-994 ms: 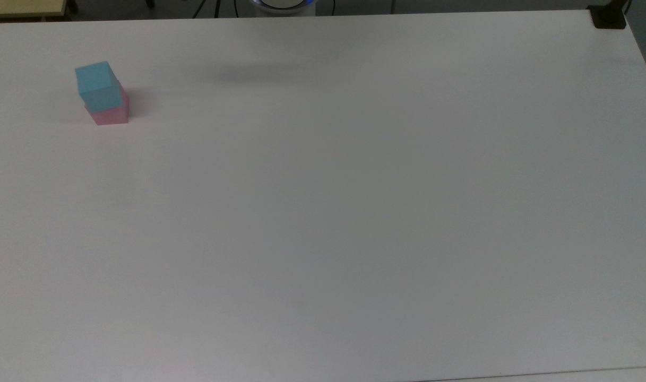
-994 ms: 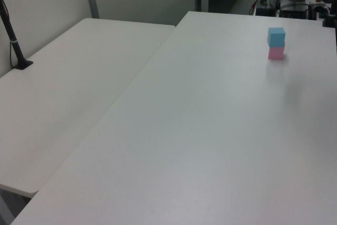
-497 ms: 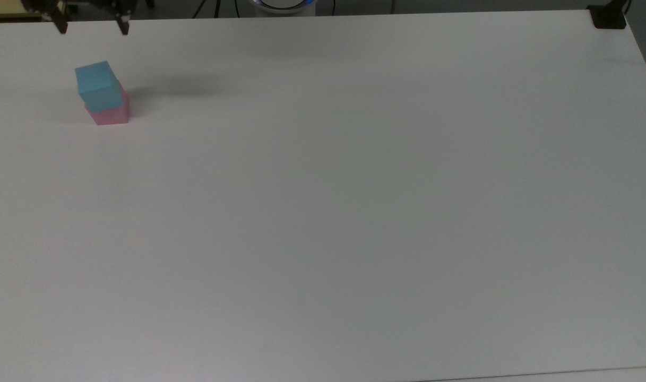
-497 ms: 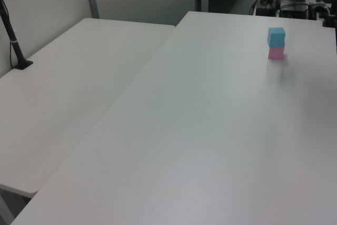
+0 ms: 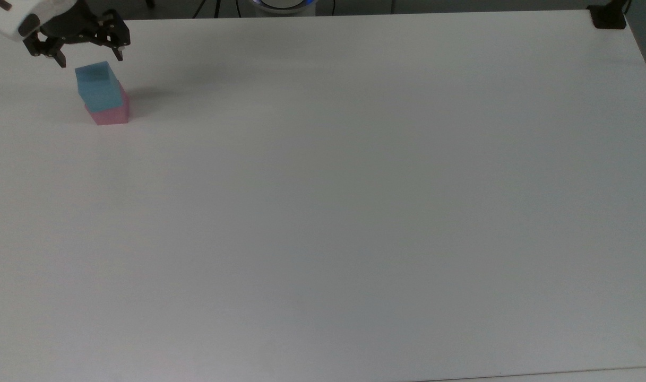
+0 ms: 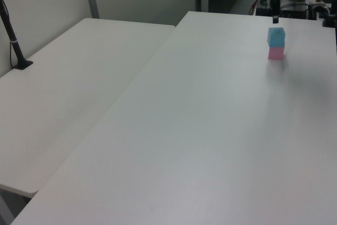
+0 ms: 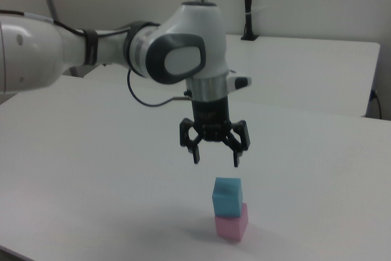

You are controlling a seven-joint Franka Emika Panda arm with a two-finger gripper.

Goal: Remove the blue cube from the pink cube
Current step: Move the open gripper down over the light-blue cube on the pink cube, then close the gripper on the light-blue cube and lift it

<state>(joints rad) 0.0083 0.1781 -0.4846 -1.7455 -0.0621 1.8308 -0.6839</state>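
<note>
The blue cube rests on top of the pink cube near the top view's far left corner of the white table. The stack also appears as blue cube on pink cube in the left view, and as blue cube on pink cube in the right view. My gripper hangs open a short way above the blue cube, fingers spread wider than the cube and touching nothing. The right view has the gripper pointing straight down; in the left view the gripper sits just over the stack.
A second white table adjoins on the left view's left, with a black post standing on it. A black clamp sits at the top view's far right corner. The arm's base stands at the far edge.
The gripper has come down from the far edge toward the stack and now hangs just above the blue cube. The cubes have not moved.
</note>
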